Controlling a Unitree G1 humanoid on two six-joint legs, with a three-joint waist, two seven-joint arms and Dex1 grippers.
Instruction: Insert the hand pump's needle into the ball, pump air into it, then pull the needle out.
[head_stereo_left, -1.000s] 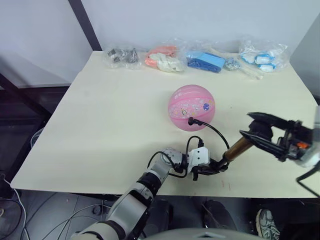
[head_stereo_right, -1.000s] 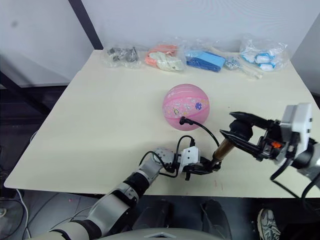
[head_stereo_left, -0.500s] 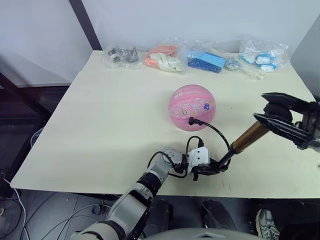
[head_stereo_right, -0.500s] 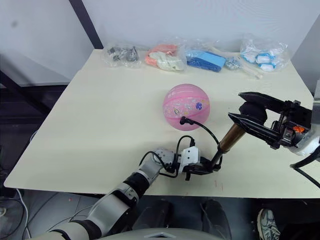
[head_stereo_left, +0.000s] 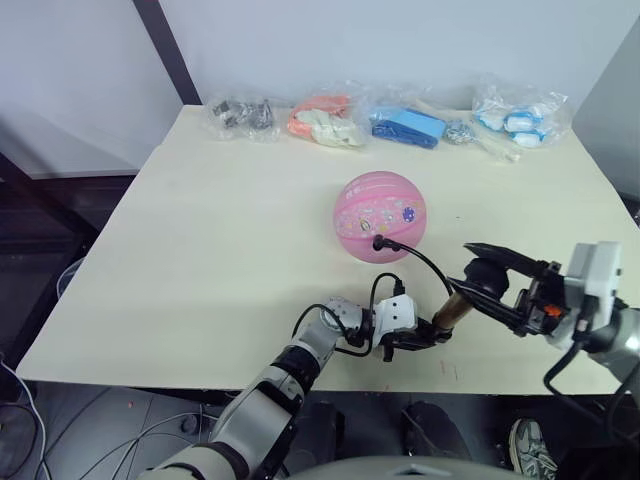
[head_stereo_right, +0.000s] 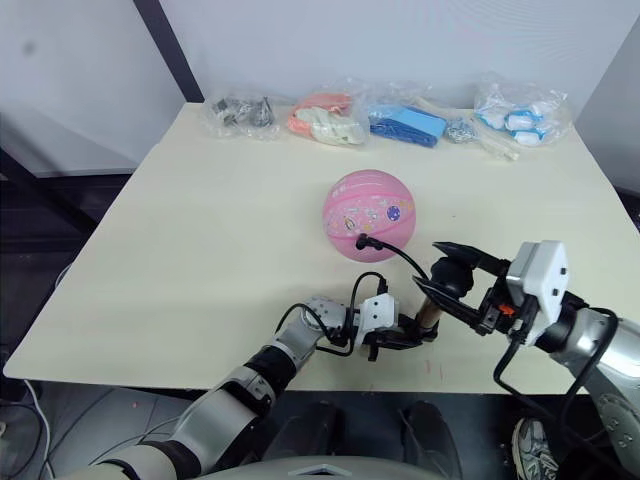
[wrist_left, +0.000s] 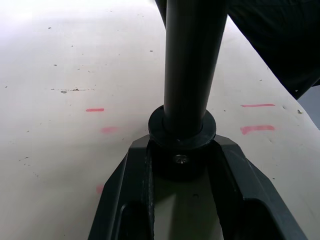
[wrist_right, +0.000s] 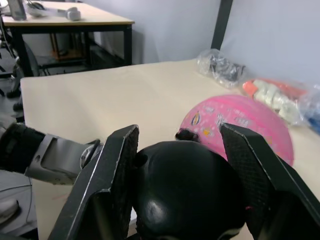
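The pink ball (head_stereo_left: 380, 215) sits mid-table with its print band facing me. The needle is hidden; its black fitting (head_stereo_left: 378, 241) sits against the ball's near side, and the black hose (head_stereo_left: 425, 262) curves from it down to the hand pump (head_stereo_left: 446, 313). My left gripper (head_stereo_left: 415, 335) is shut on the pump's black base cap (wrist_left: 182, 150) at the table's near edge. My right gripper (head_stereo_left: 490, 281) is shut on the pump's black handle knob (wrist_right: 185, 195), close above the short stretch of gold barrel. The ball (wrist_right: 240, 120) lies just beyond that knob.
Several clear bags of small items (head_stereo_left: 385, 118) line the far edge of the table (head_stereo_left: 220, 230). The pump stands close to the near edge. Red marks (wrist_left: 257, 129) dot the tabletop by the pump's base. Another table (wrist_right: 65, 17) stands off to the side.
My right gripper drew the handle out and away to the right, then pushed it back down toward the base; much less gold barrel shows now. The left gripper and ball stayed put.
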